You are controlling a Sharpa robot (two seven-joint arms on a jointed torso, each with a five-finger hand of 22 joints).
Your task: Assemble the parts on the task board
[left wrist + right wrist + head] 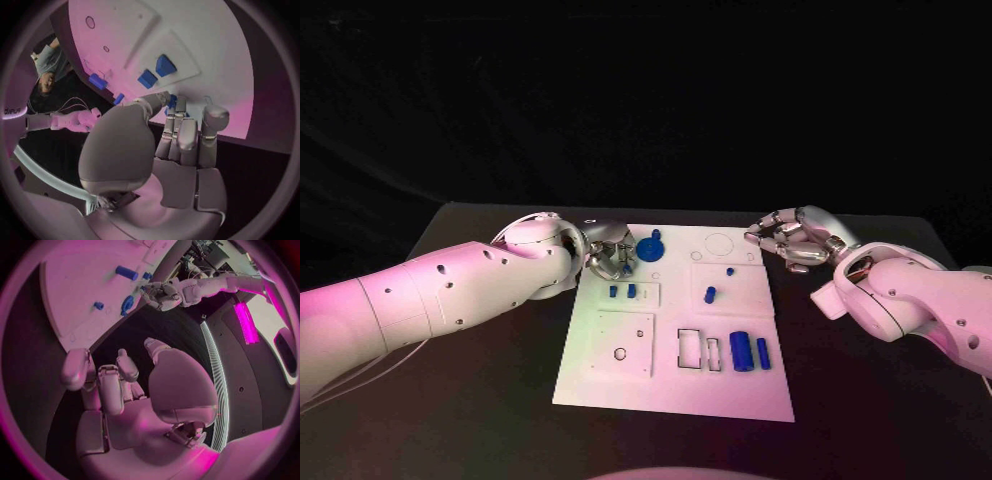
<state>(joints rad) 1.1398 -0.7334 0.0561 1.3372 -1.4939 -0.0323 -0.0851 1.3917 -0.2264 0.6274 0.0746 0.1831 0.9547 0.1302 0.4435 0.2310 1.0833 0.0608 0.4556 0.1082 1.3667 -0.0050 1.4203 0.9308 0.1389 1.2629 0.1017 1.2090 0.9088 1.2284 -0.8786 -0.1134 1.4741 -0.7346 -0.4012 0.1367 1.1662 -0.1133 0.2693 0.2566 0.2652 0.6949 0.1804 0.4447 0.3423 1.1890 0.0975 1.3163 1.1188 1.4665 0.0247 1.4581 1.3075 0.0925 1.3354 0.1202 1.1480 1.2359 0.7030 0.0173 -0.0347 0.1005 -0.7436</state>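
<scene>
Head view: left hand (pixel 606 255) at task board (pixel 675 385) far-left corner, fingers touching blue part (pixel 651 246), grip unclear. Right hand (pixel 793 238) curled, empty, off board's far-right corner above table (pixel 473 400).
Left wrist view: fingertips (pixel 177 102) on the blue part.
Right wrist view: fingers (pixel 112 385) curled, empty.

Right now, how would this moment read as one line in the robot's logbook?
left hand: at blue part, board's far-left corner, grip unclear | right hand: empty, curled, off task board | other parts on board
</scene>
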